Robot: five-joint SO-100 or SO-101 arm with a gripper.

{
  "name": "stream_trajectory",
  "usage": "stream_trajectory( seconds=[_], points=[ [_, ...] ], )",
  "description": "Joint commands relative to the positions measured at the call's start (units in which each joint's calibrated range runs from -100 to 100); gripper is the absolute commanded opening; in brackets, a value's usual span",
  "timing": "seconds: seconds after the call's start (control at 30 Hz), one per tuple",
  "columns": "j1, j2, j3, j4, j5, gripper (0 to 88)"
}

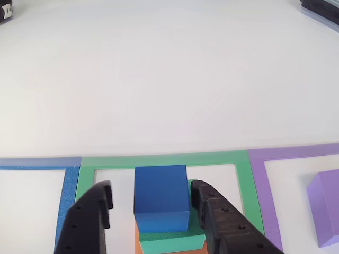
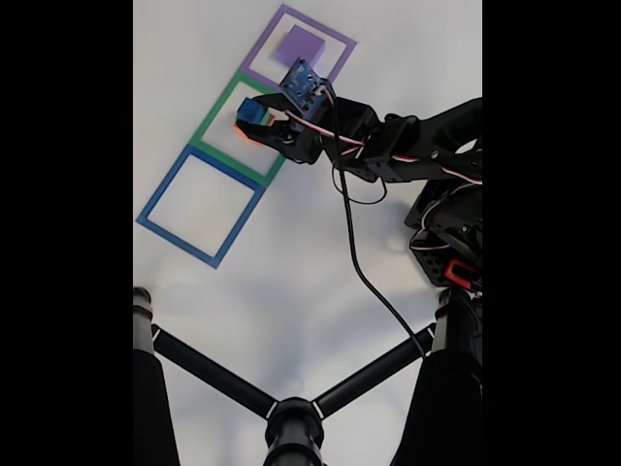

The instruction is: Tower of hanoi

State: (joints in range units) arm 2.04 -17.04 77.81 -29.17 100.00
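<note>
The gripper sits low over the green frame. Its two black fingers stand one on each side of the blue cube. The right finger is touching the cube or just beside it. The left finger has a gap of white table between it and the cube. So the gripper is spread wide and is not squeezing the cube.

The blue cube sits on top of a green block. Under that, a bit of an orange block peeks out on the left. The stack stands inside the green frame.

To the left of the green frame lies a blue frame. To the right lies a purple frame with a purple block inside it. All three frames touch side by side on the white table.

In the fixed view, the arm reaches from the right over to the green frame. The gripper is at the blue cube. The purple block rests in the purple frame, and the blue frame has bare table inside. A black cable hangs from the arm. A black stand with legs shows at the bottom.
</note>
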Motion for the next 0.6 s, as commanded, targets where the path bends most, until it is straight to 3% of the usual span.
stream_trajectory(
  seconds=[0.0,0.17,0.23,0.4,0.57],
  points=[
    [1.2,-0.26,-0.98,-1.71,0.0,23.1],
    [1.2,-4.27,-0.34,-0.98,0.0,28.2],
    [1.5,-9.48,-1.43,5.33,0.0,27.4],
    [3.11,-25.58,-14.34,39.32,0.0,21.7],
    [6.16,-29.11,-41.87,78.5,0.0,1.9]
  ],
)
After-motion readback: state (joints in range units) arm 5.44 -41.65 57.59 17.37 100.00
